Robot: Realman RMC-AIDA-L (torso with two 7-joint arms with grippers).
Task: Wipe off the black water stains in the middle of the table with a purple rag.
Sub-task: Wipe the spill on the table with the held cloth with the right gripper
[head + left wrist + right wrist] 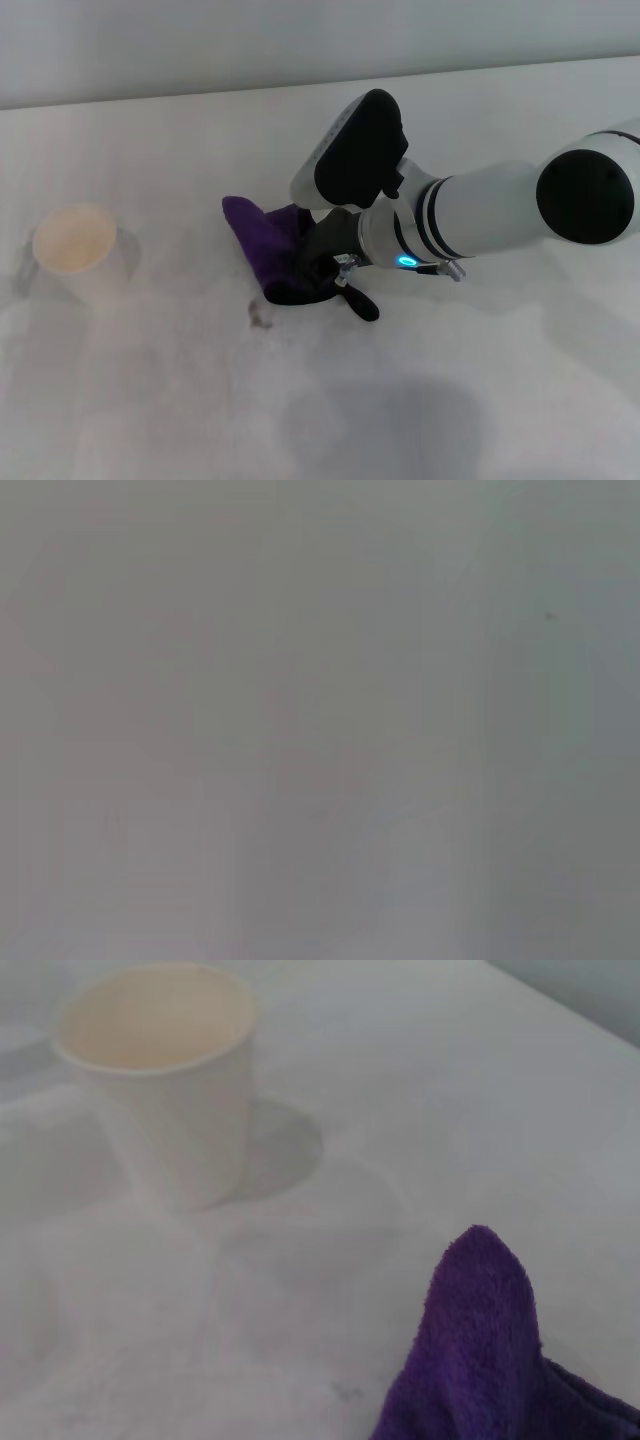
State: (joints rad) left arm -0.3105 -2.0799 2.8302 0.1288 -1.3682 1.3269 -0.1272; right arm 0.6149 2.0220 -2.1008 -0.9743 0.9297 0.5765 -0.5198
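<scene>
The purple rag [262, 238] lies bunched on the white table [450, 400] near its middle. My right gripper [308, 266] reaches in from the right and is shut on the rag's near part, pressing it onto the tabletop. In the right wrist view a peak of the purple rag [480, 1360] stands up in the foreground. The black water stains do not show; only a faint grey smudge [260, 316] sits just in front of the rag. The left gripper is out of view.
A white paper cup [75, 242] stands upright at the left of the table, also close in the right wrist view as the cup [165, 1080]. The left wrist view shows only a blank grey surface.
</scene>
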